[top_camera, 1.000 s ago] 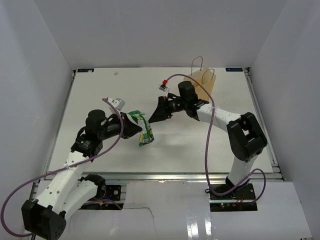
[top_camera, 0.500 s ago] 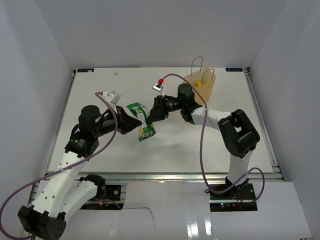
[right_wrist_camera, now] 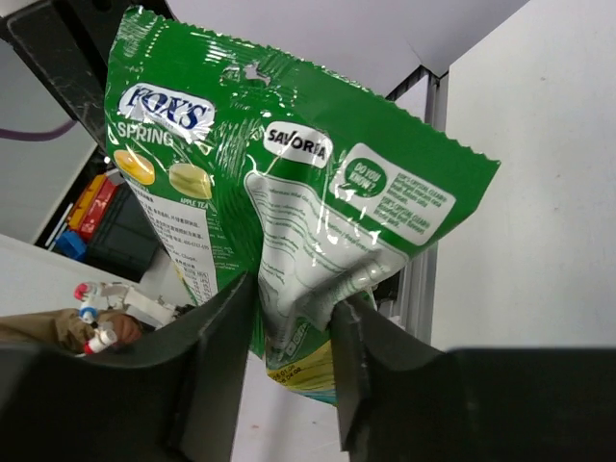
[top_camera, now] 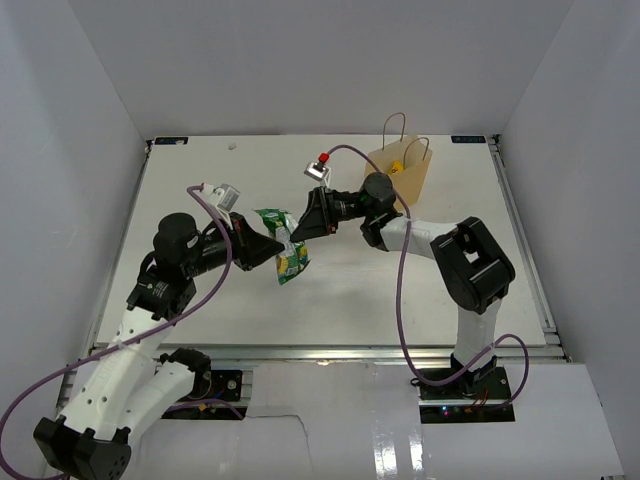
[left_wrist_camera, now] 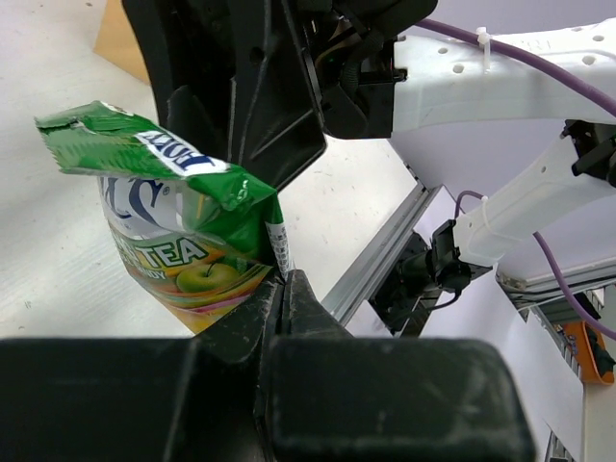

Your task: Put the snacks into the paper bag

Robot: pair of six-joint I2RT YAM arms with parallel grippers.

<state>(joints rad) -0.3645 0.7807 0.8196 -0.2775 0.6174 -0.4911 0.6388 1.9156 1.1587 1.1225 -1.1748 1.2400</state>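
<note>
Robotics lab test cell: plain white panel walls (top_camera: 90, 90) box in a white tabletop (top_camera: 200, 180), w/ alu rail (top_camera: 330, 351) along near edge, bolted-on robot arms (top_camera: 470, 270) and loose purple cables (top_camera: 404, 300).

The right gripper (top_camera: 298, 230) is now closer to the left arm. A second ago a clear gap lay between it and the green pouch (top_camera: 281, 247); now its fingers (right_wrist_camera: 207, 356) stand on either side of the pouch's middle, and the foil creases between them. The left gripper (top_camera: 270, 250), clamped on the pouch's lower edge, sits higher than before, and the pouch with it. The pouch also hangs more upright.
</note>
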